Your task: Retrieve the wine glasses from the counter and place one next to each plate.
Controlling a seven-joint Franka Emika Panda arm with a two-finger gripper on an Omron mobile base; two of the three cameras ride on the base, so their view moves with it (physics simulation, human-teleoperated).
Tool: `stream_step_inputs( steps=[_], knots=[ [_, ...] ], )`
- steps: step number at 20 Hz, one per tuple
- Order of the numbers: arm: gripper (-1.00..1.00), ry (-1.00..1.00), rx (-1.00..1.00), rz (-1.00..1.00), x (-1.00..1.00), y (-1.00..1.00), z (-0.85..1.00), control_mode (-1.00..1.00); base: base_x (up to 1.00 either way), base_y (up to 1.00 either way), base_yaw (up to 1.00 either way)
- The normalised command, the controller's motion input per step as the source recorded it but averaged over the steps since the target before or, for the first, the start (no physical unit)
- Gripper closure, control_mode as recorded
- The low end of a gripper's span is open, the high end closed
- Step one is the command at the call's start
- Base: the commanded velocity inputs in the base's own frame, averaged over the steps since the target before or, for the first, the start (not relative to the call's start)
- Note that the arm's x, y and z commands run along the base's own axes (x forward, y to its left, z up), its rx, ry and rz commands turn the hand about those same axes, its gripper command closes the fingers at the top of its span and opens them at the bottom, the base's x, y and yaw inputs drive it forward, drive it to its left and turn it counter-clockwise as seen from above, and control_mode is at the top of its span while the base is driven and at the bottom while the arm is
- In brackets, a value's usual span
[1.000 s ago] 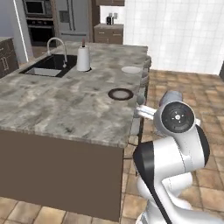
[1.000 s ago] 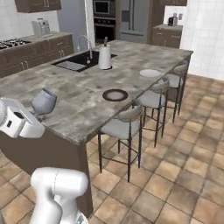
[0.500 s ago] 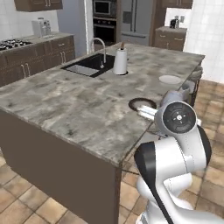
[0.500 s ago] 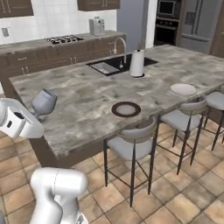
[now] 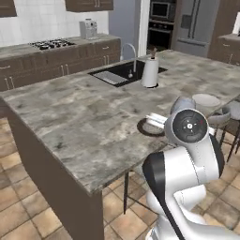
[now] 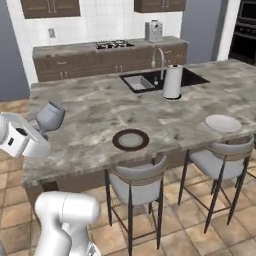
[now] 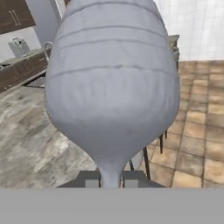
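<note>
A grey-blue wine glass (image 6: 50, 116) hangs over the island's near left corner, and my gripper (image 6: 43, 134) is shut on its stem. Its rounded bowl (image 7: 113, 87) looms large in the hand view, with the gripper (image 7: 111, 181) pinching the stem just beneath. Part of the glass (image 5: 182, 104) peeks out behind my arm. The dark-rimmed plate (image 6: 130, 139) lies near the island's front edge, right of the glass; my arm half hides this plate (image 5: 147, 127) in the left base view. The white plate (image 6: 223, 123) (image 5: 206, 100) lies further right. The counter (image 6: 75, 49) (image 5: 28, 50) runs along the tiled back wall.
On the island, a paper-towel roll (image 6: 172, 82) (image 5: 150, 72) stands beside the sink (image 6: 140, 81) (image 5: 112, 75). Two stools (image 6: 134, 184) (image 6: 217, 162) stand at the island's front. A coffee maker (image 6: 154, 31) and a hob (image 6: 112, 44) sit on the back counter.
The whole scene has shifted as the base drove and turned along the island; the back counter has come into view. The wine glass stays held in my gripper.
</note>
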Motion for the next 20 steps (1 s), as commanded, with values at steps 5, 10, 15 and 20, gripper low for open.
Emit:
stream_step_inputs(
  steps=[5,10,15,20],
  knots=[
    [1.00,0.00,0.00,0.00,0.00,0.00,0.00,1.00,-0.07,-0.73,0.73],
    [1.00,0.00,0.00,0.00,0.00,0.00,0.00,1.00,-0.05,-0.71,0.72],
    [1.00,0.00,0.00,0.00,0.00,0.00,0.00,1.00,-0.41,-1.00,0.33],
    [1.00,0.00,0.00,0.00,0.00,0.00,0.00,1.00,-0.52,-1.00,0.05]
  ],
)
